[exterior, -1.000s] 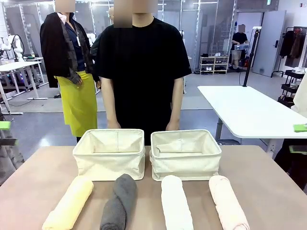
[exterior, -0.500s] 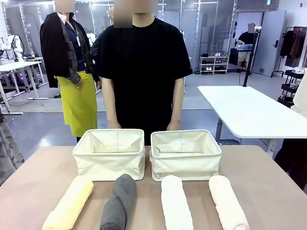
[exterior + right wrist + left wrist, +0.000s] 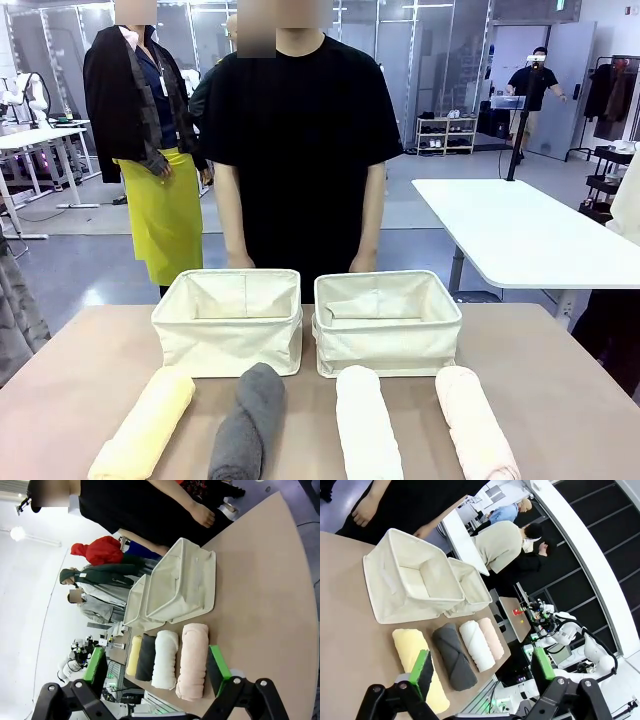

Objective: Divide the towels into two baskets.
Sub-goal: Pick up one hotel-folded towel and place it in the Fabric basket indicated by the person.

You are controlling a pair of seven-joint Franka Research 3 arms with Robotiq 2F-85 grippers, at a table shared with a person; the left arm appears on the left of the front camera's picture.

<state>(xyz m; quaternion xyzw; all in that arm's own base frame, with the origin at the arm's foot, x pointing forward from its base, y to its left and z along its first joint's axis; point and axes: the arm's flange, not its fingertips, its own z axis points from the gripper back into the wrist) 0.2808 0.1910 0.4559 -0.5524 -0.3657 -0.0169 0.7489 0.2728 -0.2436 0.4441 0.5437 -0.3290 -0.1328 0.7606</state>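
The left gripper (image 3: 482, 672) is hanging over the table (image 3: 350, 645), jaws standing wide apart with nothing between them. The yellow towel (image 3: 410, 645) is lying just past one green pad (image 3: 422, 667), partly hidden behind it. The grey towel (image 3: 454, 655), white towel (image 3: 475, 645) and pink towel (image 3: 491, 637) are lining up side by side beyond the open gap. Farther out from those jaws, the two baskets (image 3: 405, 600) are sitting next to each other, open tops up.

Over to the right gripper (image 3: 156, 672): its jaws are spread wide too, gripping nothing. From here the pink towel is lying nearest, just ahead of the gap, with white, grey and yellow running away from it. The baskets are sitting beyond the rolls. A person (image 3: 300, 150) in a black shirt is standing behind them, hands (image 3: 360, 265) hanging by the far rims.
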